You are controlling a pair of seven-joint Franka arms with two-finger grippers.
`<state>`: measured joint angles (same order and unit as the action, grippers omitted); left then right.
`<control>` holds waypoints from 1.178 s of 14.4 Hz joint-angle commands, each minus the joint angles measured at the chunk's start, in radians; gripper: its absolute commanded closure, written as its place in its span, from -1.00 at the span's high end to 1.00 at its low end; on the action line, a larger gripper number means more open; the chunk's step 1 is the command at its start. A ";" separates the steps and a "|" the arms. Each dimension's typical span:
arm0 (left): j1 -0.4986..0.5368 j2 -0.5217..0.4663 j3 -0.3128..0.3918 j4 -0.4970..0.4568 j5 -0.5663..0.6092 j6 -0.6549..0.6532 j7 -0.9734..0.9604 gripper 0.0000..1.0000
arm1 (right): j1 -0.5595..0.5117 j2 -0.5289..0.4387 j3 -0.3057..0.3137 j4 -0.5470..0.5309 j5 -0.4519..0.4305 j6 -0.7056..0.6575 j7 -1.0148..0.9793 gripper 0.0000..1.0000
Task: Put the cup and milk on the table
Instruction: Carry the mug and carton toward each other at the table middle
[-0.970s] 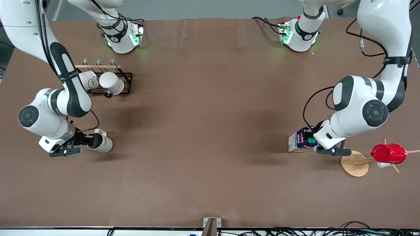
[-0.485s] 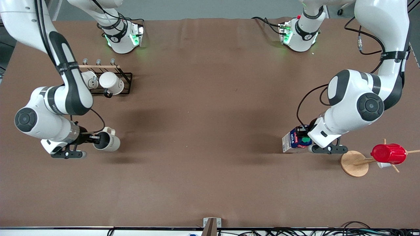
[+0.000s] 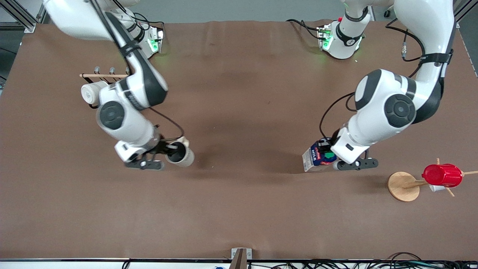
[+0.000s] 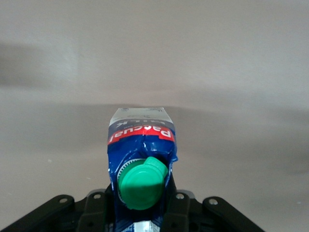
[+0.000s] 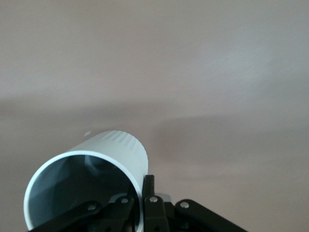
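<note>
One cup [image 3: 181, 155] is pinched by its rim in the right gripper [image 3: 168, 150]. One milk [image 3: 317, 158] carton is clamped at its top in the left gripper [image 3: 330, 155]. Both hang over the brown table [image 3: 239, 209].

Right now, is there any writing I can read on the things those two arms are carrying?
"MILK": on the milk carton's blue side, held in the left gripper.
Red band near the carton's top: white brand lettering, "Pascual".
The cup, in the right gripper: no lettering visible.
</note>
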<state>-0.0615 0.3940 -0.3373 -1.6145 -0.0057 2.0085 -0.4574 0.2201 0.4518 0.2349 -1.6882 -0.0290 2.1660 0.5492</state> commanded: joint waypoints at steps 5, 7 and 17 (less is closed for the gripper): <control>-0.144 0.063 0.000 0.102 0.012 -0.020 -0.234 -0.29 | 0.171 0.126 0.039 0.038 -0.121 0.093 0.233 -0.99; -0.190 0.094 0.000 0.117 0.007 -0.019 -0.302 -0.29 | 0.179 0.160 0.072 0.038 -0.169 0.141 0.257 -0.99; -0.342 0.229 0.006 0.223 0.009 0.007 -0.417 -0.30 | 0.165 0.182 0.121 0.033 -0.256 0.149 0.356 1.00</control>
<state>-0.3733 0.5938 -0.3379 -1.4410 -0.0057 2.0198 -0.8375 0.4213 0.6429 0.3181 -1.6601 -0.2611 2.3316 0.8786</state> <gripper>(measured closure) 0.648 0.498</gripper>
